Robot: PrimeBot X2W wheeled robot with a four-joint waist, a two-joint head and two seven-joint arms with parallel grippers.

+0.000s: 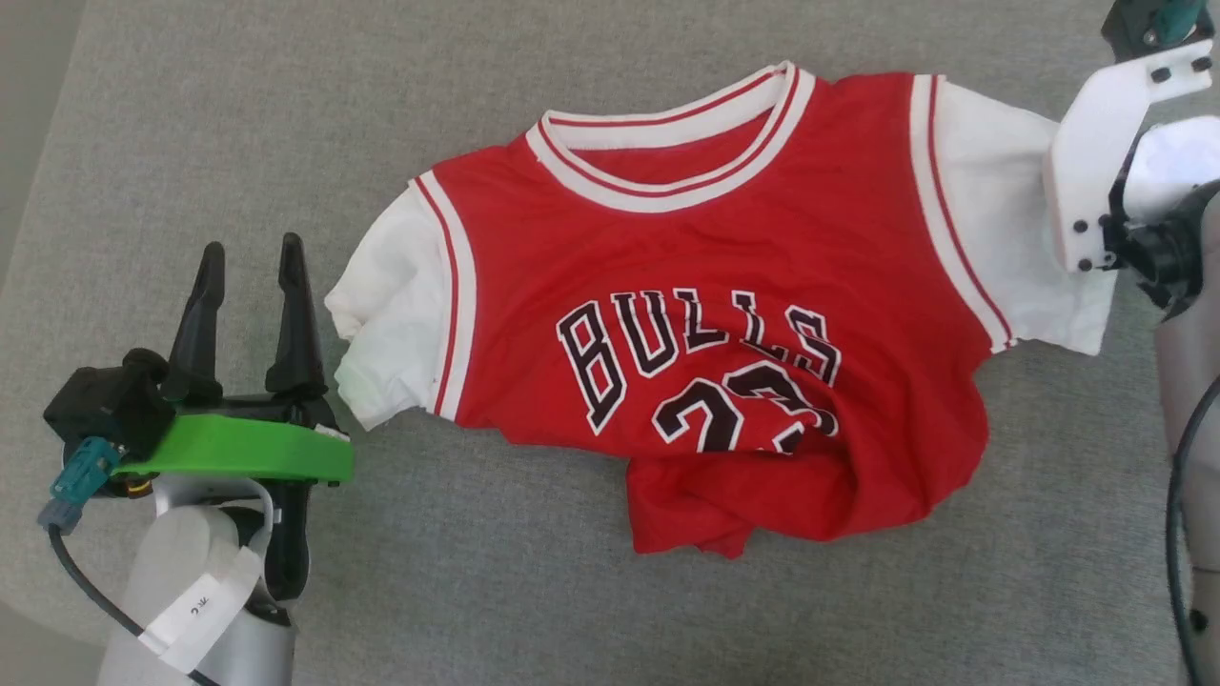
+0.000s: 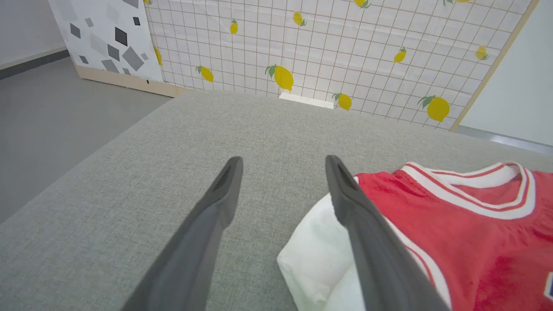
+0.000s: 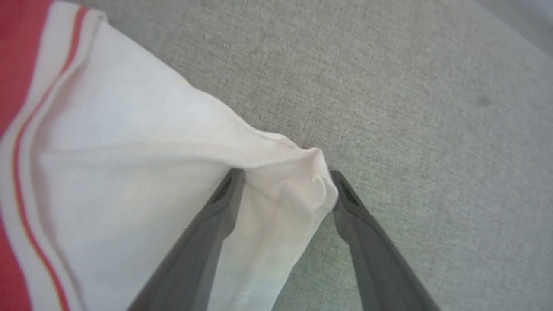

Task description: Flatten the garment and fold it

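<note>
Garment (image 1: 724, 314) face-up, hem bunched; left gripper (image 1: 251, 246) spread beside one white sleeve (image 1: 391, 314), right gripper (image 3: 286, 173) spread astride the other, likely for outward flattening.

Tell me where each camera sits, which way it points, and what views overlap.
Head: on the head, looking down at the garment lying on the grey surface; left gripper lower left, right arm's white bracket upper right.
Left wrist: along its open fingers, low across the surface toward a lemon-print panel.
Right wrist: down along the open right gripper, astride the garment's white corner.
Shared: head and left wrist both show the collar.
</note>
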